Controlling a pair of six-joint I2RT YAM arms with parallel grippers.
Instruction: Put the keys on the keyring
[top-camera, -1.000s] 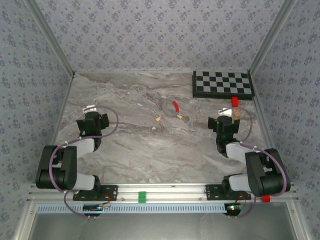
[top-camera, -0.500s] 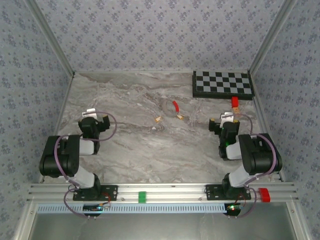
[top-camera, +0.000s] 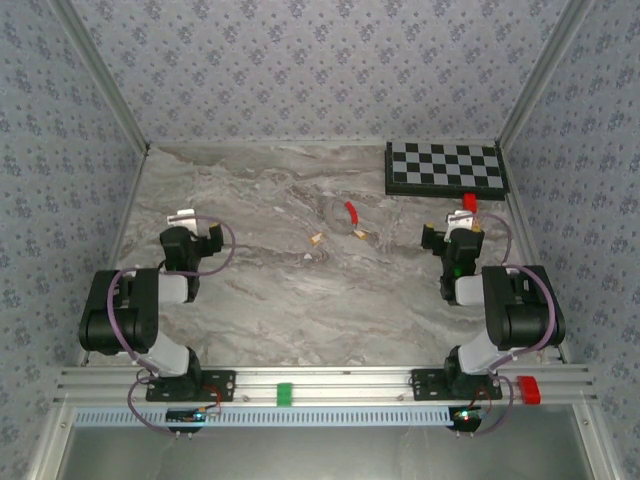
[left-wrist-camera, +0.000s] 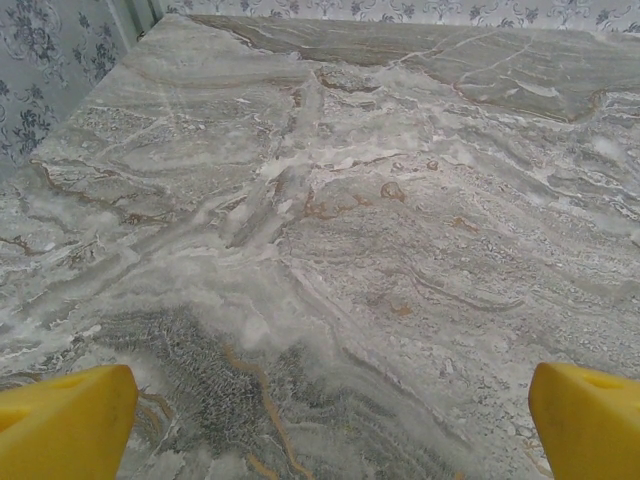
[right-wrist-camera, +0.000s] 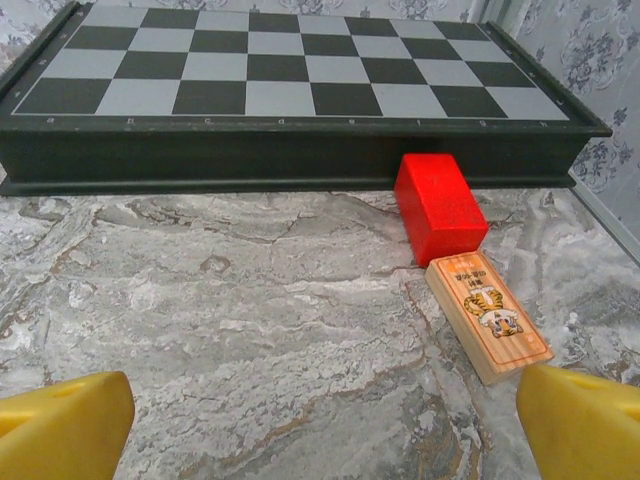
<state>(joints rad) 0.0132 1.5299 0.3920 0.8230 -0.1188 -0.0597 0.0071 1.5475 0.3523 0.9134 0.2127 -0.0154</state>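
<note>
Pre-grasp: nothing picked up yet, both tools empty.
L gripper (left-wrist-camera: 320, 425) and R gripper (right-wrist-camera: 320, 425) are spread wide, holding nothing, each out at its own side. Keys (top-camera: 316, 239) lie mid-table between the arms, keyring (top-camera: 351, 212) just beyond. Next, imo: bring one arm in for a fine pinch on a key. Wire loop is barely visible; only the red tag is clear. R cam faces the red block (right-wrist-camera: 438, 202) and chessboard (right-wrist-camera: 290, 155).

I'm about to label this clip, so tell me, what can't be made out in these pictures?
Keys, top external: too small to show teeth or holes.
Keyring, top external: its wire is too faint to trace or to tell if it is open.
Left gripper and right gripper, wrist views: fingers cut off by the bottom edge.
Wooden tile, right wrist: small print unreadable.
</note>
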